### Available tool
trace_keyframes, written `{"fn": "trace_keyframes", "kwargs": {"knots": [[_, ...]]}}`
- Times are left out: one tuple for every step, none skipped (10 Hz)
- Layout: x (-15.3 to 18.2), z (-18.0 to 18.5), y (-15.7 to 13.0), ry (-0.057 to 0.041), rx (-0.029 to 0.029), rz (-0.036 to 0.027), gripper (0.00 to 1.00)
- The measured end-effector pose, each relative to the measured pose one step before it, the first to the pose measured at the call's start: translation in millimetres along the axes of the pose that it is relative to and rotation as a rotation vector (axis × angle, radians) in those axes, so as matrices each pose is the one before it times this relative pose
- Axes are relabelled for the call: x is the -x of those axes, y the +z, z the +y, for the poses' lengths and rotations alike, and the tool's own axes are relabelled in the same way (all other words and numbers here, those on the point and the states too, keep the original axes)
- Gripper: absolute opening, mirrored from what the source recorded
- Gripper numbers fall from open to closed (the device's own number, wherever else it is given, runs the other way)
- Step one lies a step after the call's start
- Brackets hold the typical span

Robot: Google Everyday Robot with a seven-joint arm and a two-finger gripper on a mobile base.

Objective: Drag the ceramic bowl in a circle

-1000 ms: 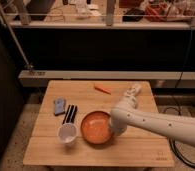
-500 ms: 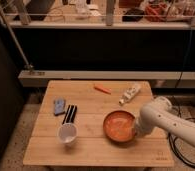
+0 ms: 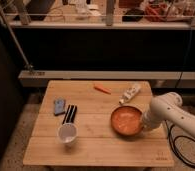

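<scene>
The ceramic bowl (image 3: pixel 125 120), wide and shallow with an orange inside and a darker rim, sits on the right half of the wooden table (image 3: pixel 91 145). My white arm comes in from the right, and the gripper (image 3: pixel 143 124) is down at the bowl's right rim, touching or gripping it. The arm's body hides the contact point.
A white cup (image 3: pixel 67 134) stands at the front left. Behind it lie a black bar-shaped object (image 3: pixel 69 114) and a blue-grey item (image 3: pixel 59 106). An orange marker (image 3: pixel 102 89) and a white tube (image 3: pixel 130 93) lie at the back. A black cable (image 3: pixel 183 150) hangs right of the table.
The bowl has slid from the table's middle to the right and slightly back, carried along with the gripper. The arm has drawn in toward the right.
</scene>
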Motion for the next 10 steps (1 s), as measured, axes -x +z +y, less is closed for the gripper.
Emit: {"fn": "trace_keyframes", "kwargs": {"knots": [[0.06,-11.51,1.24,-0.00146,-0.00516,-0.00083,0.07],[4.14,-22.23,2.07,-0.00464,-0.00963,-0.00080,0.07],[5.56,-17.99,1.99,-0.00432,-0.00696,0.00012,0.07],[8.01,-21.63,3.13,-0.00736,-0.00665,0.00241,0.07],[10.79,-25.68,3.33,-0.01453,-0.00623,0.00777,0.07],[12.64,-24.01,3.28,-0.01991,-0.00339,0.00596,0.07],[14.08,-22.02,3.54,-0.02202,-0.00184,0.00316,0.07],[12.98,-17.59,4.67,-0.02597,0.00218,-0.00025,0.07],[13.13,-15.06,5.70,-0.02926,0.00180,-0.00952,0.07],[9.92,-7.40,3.01,-0.02075,0.00439,-0.00871,0.07]]}}
